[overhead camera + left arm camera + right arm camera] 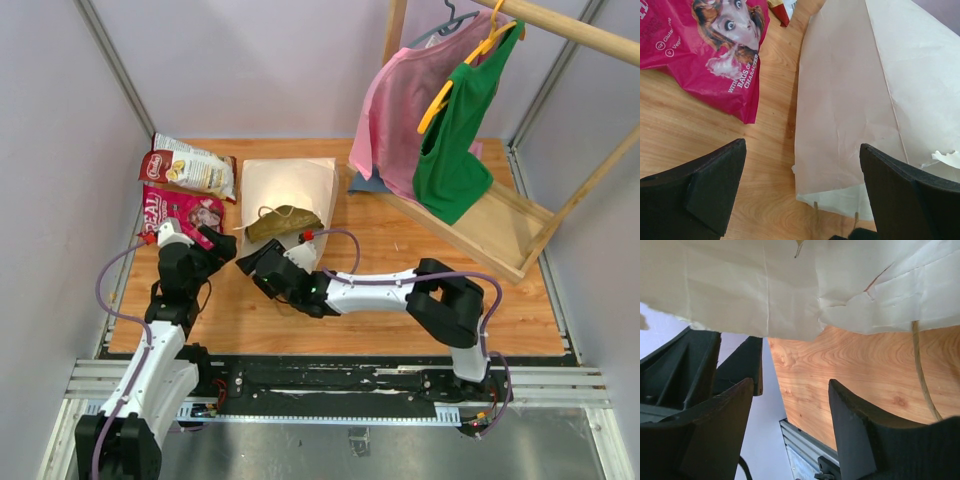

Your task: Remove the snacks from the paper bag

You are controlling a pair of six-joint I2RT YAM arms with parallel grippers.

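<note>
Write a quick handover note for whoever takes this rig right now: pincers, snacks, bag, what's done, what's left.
Both empty: left pincer open at the near left corner of the paper bag; right pincer open just below the bag's mouth edge.
The bag lies flat on the table, mouth toward the arms.
Done: red-white packet and magenta packet lie out, left of the bag.
Left: no packet shows in the mouth; anything deeper is hidden.

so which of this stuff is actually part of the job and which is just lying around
job: paper bag, magenta packet and red-white packet beside it
just there: pink shirt, green shirt, wooden rack
</note>
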